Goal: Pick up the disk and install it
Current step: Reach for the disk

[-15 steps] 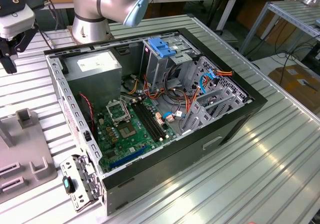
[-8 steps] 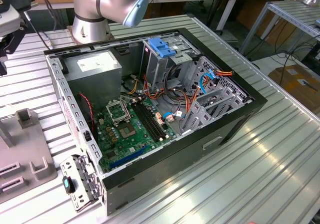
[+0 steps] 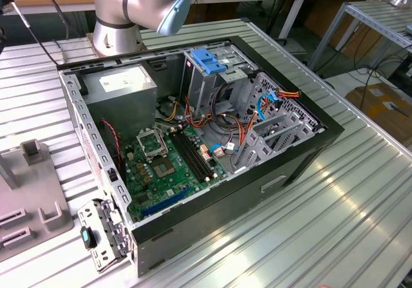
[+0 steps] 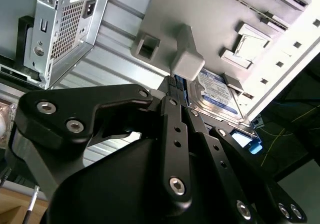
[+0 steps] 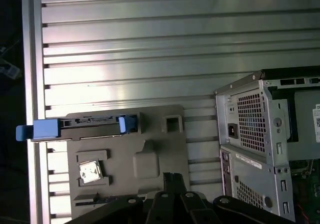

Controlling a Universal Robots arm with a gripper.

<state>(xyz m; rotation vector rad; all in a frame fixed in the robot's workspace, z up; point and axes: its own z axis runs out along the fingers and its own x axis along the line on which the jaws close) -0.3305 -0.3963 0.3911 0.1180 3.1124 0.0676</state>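
The disk stands on edge in a slot at the far side of a grey fixture plate, with blue rails at both ends. In the second wrist view the disk shows its white-and-blue label, just past a raised grey block. My gripper hangs over the plate's near part, apart from the disk, its black fingers together with nothing between them. The gripper points toward the block and the disk's edge.
The open computer case lies on the ribbed aluminium table. Inside are a drive cage topped by a blue latch, the power supply and the motherboard. The fixture plate sits at the exterior view's left, the arm's base behind.
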